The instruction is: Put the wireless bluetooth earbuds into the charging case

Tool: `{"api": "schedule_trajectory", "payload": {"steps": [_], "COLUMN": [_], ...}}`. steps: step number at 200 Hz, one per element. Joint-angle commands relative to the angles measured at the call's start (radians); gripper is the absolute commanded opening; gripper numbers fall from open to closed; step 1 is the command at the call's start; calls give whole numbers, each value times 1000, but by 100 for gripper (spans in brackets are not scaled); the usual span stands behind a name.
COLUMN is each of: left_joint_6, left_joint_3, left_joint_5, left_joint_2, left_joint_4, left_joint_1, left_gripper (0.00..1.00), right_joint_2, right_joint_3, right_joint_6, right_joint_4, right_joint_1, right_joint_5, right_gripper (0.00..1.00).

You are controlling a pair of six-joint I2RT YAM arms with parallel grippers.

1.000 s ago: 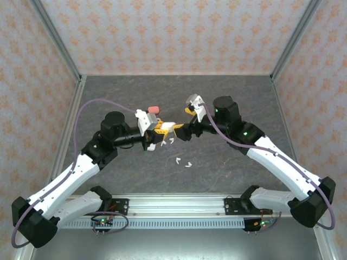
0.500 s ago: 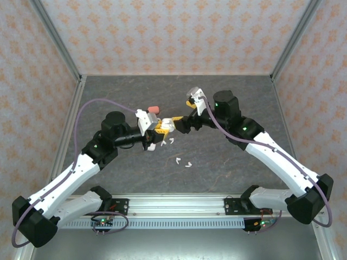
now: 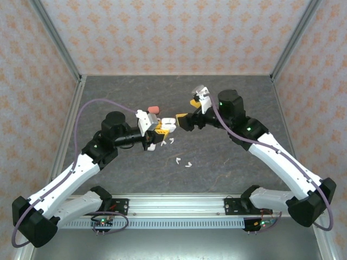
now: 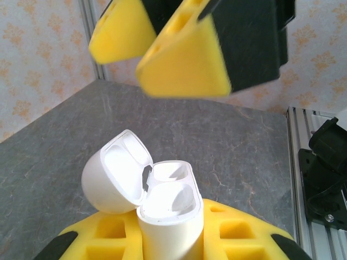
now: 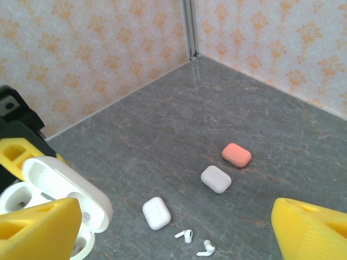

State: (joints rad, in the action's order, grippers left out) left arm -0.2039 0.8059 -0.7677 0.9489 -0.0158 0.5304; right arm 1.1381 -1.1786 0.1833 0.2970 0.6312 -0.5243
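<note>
My left gripper (image 4: 168, 241) is shut on a white charging case (image 4: 169, 216), held upright between its yellow pads with the lid (image 4: 111, 181) hinged open. The case's wells are white on white, and I cannot tell if an earbud sits in them. In the top view the left gripper (image 3: 158, 133) and case (image 3: 168, 125) are at mid-table. My right gripper (image 3: 183, 119) hovers just right of the case, open and empty; its yellow fingers (image 4: 184, 65) hang above the case. Two white earbuds (image 5: 185, 235) (image 5: 206, 249) lie on the table, and two more earbuds (image 3: 177, 160) (image 3: 188, 164) lie nearer the arms.
A closed white case (image 5: 156, 213), a pale grey-white case (image 5: 216, 179) and a salmon-pink case (image 5: 236, 155) lie on the dark stone table (image 5: 162, 124). The pink case (image 3: 153, 109) sits just behind the left wrist. Patterned walls enclose the back and both sides.
The right gripper has drawn back a little from the open case, up and toward the far side. The left gripper and the case have stayed still.
</note>
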Motion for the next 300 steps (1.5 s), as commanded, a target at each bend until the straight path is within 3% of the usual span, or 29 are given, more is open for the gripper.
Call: {"api": "schedule_trajectory", "payload": {"steps": [1, 49, 86, 141, 191, 300], "left_joint_6": [-3, 39, 55, 68, 72, 71], "left_joint_3": [-21, -77, -113, -136, -136, -136], "left_joint_5": [24, 42, 61, 75, 84, 93], "left_joint_2": [-41, -112, -172, -212, -214, -211], "left_joint_4": [12, 27, 11, -6, -3, -5], "left_joint_1": [11, 11, 10, 10, 11, 11], "left_gripper": [0, 0, 0, 0, 0, 0], "right_joint_2": [-44, 3, 108, 347, 505, 611], "right_joint_3": [15, 133, 236, 287, 239, 208], "right_joint_6": [-58, -191, -298, -331, -311, -280], "right_joint_4": [24, 45, -12, -106, -99, 25], "right_joint_1": [-7, -7, -3, 112, 150, 178], "right_joint_5": [50, 63, -34, -33, -10, 3], "right_gripper": [86, 66, 54, 47, 43, 38]}}
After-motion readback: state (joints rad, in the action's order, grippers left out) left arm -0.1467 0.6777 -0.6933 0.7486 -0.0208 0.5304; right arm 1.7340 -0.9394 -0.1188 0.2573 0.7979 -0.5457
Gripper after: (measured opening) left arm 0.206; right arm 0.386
